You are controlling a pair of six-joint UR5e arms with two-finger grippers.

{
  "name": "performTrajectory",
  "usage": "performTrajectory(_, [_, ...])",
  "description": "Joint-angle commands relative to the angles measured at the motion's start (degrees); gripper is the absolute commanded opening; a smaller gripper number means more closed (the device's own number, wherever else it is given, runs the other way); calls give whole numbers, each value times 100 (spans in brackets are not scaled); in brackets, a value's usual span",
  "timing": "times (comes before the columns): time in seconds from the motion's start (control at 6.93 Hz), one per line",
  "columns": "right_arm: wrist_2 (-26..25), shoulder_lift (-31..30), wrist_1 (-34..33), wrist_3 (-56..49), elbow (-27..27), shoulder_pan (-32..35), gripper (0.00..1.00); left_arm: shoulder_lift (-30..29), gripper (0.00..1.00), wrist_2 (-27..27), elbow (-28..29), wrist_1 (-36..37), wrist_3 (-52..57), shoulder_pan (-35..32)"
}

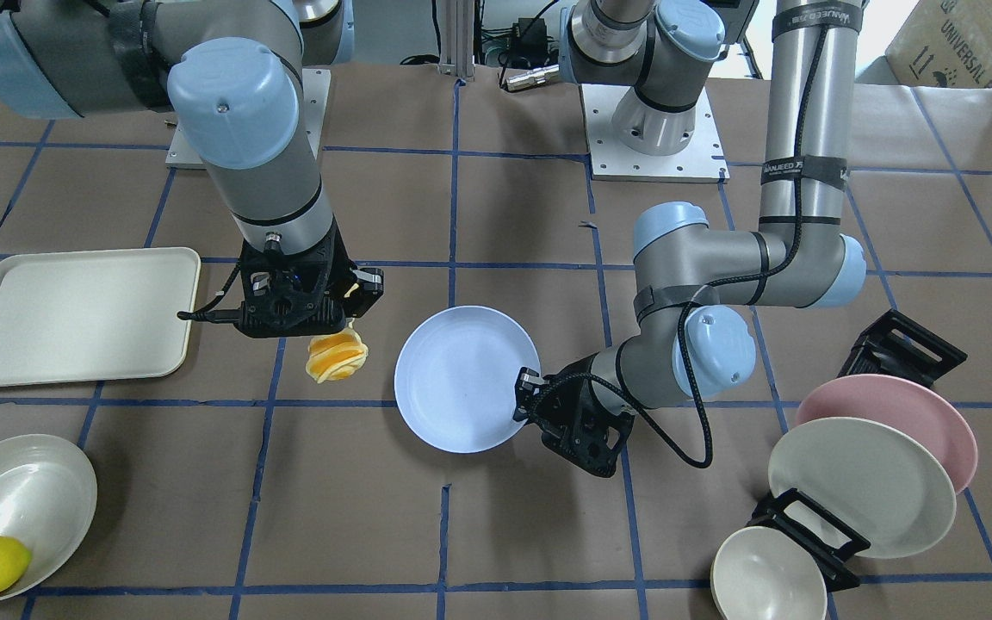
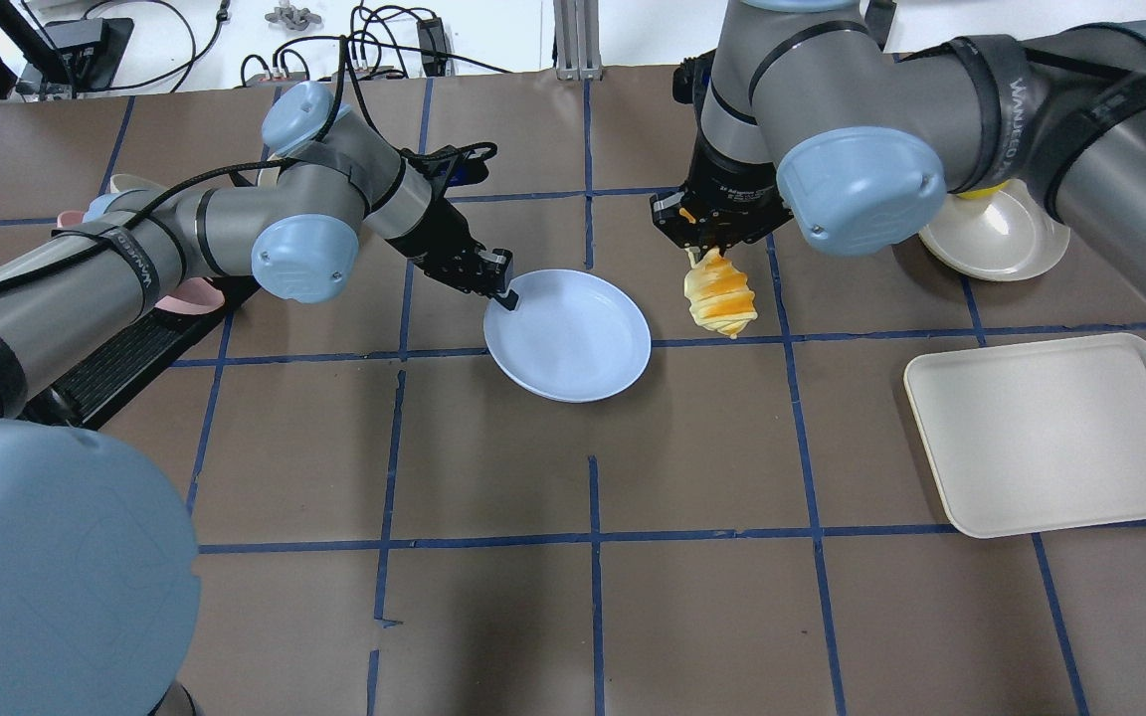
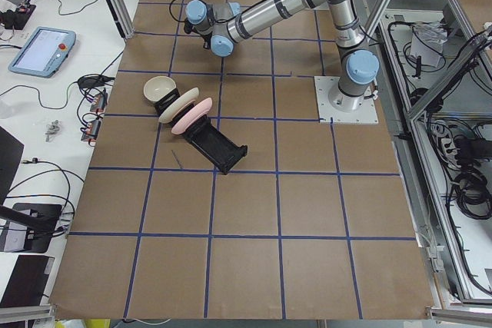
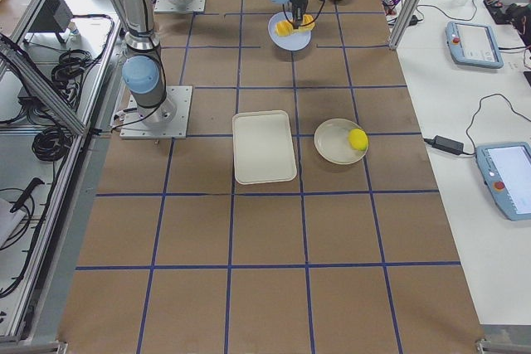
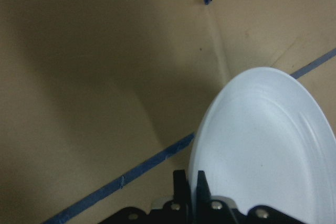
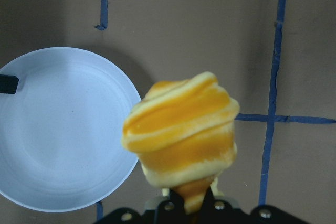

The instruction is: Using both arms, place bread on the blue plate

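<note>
brown paper tabletop [image 2: 493, 467] gridded in blue tape [image 2: 595, 597], cabled benches [image 3: 46, 105] beyond; ridged orange-and-cream bread [image 2: 720, 303] pinched by right gripper [image 2: 697, 257], blue plate [image 2: 573, 343] rim clamped by left gripper [image 2: 503, 295].

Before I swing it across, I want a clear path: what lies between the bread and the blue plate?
Only bare table paper and a blue tape line lie between the bread and the blue plate, as the overhead view shows.
</note>
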Motion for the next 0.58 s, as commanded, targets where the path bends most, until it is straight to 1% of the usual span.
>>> performTrajectory(0.0, [-62, 114, -204, 152, 33, 89, 6, -95, 42, -12, -33, 704, -386, 13])
performTrajectory(0.14, [-210, 262, -397, 231, 25, 229, 6, -86, 82, -12, 11, 734, -851, 13])
performTrajectory(0.29, [-351, 333, -529, 258, 25, 283, 6, 62, 95, 49, 63, 708, -951, 39])
performTrajectory(0.43, [-326, 413, -539, 702, 33, 370, 6, 237, 100, 258, -23, 621, -944, 240])
